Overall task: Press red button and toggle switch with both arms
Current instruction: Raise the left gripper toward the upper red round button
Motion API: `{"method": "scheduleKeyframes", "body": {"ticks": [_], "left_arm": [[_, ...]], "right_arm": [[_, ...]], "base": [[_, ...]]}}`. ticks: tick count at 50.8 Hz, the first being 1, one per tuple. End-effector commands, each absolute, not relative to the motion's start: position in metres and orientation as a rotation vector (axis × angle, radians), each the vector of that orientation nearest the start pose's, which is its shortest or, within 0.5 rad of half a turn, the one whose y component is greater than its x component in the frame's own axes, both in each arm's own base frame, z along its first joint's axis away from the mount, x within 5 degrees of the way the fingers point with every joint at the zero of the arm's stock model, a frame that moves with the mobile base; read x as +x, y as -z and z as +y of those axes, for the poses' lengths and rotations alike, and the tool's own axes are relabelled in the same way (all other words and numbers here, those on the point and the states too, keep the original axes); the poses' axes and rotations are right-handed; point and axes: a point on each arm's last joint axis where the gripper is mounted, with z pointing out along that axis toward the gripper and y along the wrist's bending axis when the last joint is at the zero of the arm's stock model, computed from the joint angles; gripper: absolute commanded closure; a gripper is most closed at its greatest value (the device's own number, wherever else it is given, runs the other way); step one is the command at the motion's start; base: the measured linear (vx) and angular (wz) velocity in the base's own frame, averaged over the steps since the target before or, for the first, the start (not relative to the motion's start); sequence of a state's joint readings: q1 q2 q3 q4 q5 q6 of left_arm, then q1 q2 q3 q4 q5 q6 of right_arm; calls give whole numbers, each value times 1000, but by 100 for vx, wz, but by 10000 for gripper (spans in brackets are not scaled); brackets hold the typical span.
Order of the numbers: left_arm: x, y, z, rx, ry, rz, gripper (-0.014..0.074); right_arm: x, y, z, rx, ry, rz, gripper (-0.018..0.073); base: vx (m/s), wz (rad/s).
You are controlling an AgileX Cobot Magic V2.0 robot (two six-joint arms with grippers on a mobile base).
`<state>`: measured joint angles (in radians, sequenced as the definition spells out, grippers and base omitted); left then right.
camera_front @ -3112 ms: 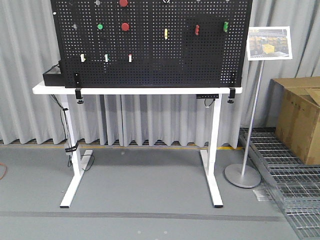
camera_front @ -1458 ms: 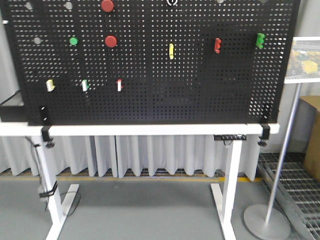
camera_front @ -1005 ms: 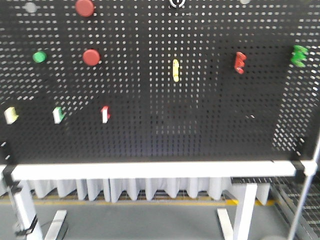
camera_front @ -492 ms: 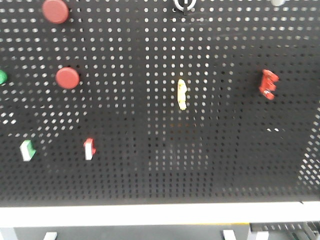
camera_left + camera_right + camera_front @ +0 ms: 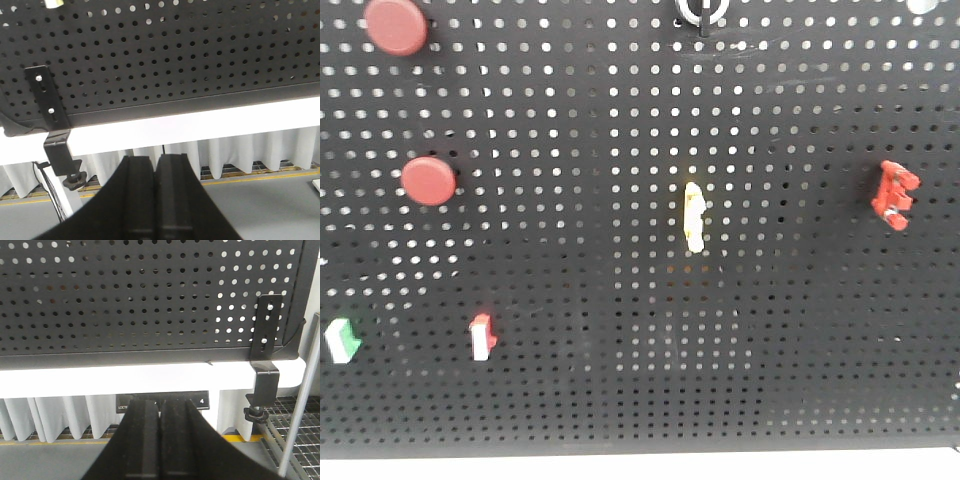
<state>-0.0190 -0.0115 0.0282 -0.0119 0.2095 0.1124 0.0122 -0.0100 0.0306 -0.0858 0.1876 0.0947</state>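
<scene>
**1. Left arm.** The left gripper point(image 5: 154, 162) has its fingers pressed flat together, with nothing between them. It points at the white table edge point(image 5: 200, 125). The pegboard point(image 5: 175, 55) rises from there toward 12 o'clock, and a clamp bracket point(image 5: 47, 97) sits at 10 o'clock from the fingertips. No button appears in the left wrist view, so the targets probably lie higher up the board.

**2. Board, front view.**
- The upper red button point(image 5: 395, 25) and the lower red button point(image 5: 428, 181) occupy the left portion, the lower at roughly 6 o'clock from the upper. Which one the task intends cannot be told.
- Beneath them, a green-and-white toggle point(image 5: 340, 340) and a red-and-white toggle point(image 5: 481, 336) stand side by side, with their long axes running 12 to 6.
- A yellow switch point(image 5: 693, 215) sits at centre, near 3 o'clock from the lower red button, and is also upright.
- A red switch point(image 5: 894, 194) sits at far right.

**3. Right arm.** The right gripper point(image 5: 159, 407) is likewise fully closed and empty. It is aimed at the table edge, with the right-hand clamp point(image 5: 265, 340) at 2 o'clock.

**4. Assessment.** The buttons fall nearer the left arm, and the centre and right switches nearer the right arm. Both arms must rise toward 12 o'clock. Closed fingers suit a face-on press. A toggle would be pushed along its 12-to-6 axis.
</scene>
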Motion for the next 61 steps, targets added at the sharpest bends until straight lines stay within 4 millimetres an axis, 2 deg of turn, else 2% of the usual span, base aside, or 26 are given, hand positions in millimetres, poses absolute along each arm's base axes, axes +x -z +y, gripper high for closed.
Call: {"method": "scheduleKeyframes", "body": {"ticks": [1, 29, 39, 48, 53, 57, 61], "left_arm": [[57, -182, -1, 88, -45, 1653, 595], [57, -183, -1, 87, -46, 1641, 595], [57, -194, -1, 80, -50, 1529, 595], [57, -203, -1, 74, -52, 1441, 595], [55, -212, -1, 66, -54, 1345, 595], [51, -226, 0, 25, -11, 1221, 595], [45, -251, 0, -23, 63, 1155, 595]], "right_arm": [[57, -190, -1, -4, 11, 1614, 559], [57, -191, -1, -5, 11, 1610, 559], [56, -201, 0, 3, -15, 1493, 559], [54, -215, 1, -6, -24, 1346, 559], [51, -230, 2, -12, -31, 1223, 559], [47, -246, 2, -15, -32, 1157, 559], [44, -268, 2, -13, -28, 1153, 559]], "base": [[5, -1], [1, 0], [0, 0], [0, 0], [0, 0], [0, 0], [0, 0]]}}
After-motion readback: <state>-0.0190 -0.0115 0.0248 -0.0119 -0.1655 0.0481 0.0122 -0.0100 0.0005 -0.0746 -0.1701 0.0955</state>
